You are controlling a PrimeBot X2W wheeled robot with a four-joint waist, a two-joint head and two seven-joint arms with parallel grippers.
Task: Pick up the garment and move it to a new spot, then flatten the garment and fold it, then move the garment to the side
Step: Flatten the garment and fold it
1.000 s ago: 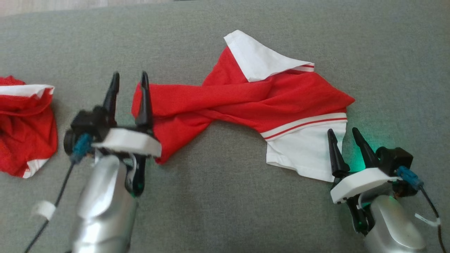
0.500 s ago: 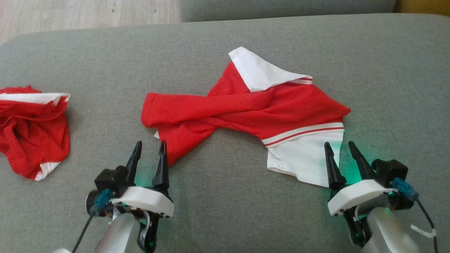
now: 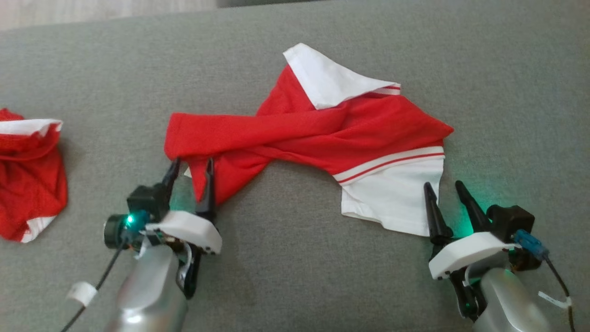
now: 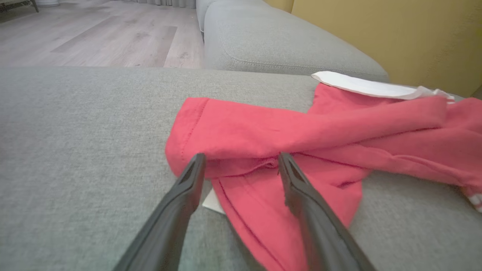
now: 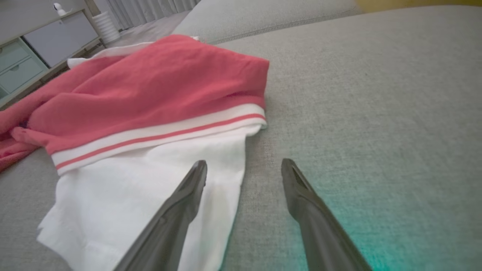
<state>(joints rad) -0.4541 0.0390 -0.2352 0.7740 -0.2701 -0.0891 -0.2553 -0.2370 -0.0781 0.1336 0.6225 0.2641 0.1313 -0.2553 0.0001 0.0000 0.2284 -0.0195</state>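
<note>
A red and white garment lies across a grey sofa. Its long axis runs left to right in front of the robot. It is twisted at the middle like a wrung cloth. The left end is all red, and it splits into an upper fold and a lower flap that points toward the robot. The right end carries a white panel with a red stripe, and another white flap stands at the far side. A second red garment sits crumpled well apart, at the far left.

The left arm reaches to the garment's left end. The left jaws stand apart, fully open, and hold nothing. In the left wrist view the lower red flap runs between the two fingers, and their tips meet the edge of the upper fold. I cannot tell whether the tips press the cloth or hang just above it.

The right arm sits by the right end. The right jaws are also parted and empty. The near corner of the white panel lies under the inner finger, and the outer finger is over bare sofa, so the panel's edge runs between them.

Each arm is nearest its own end of the garment. The left jaws look better placed, and closing would likely catch the red flap. The right jaws probably need to ease forward to take more than the panel's edge.
</note>
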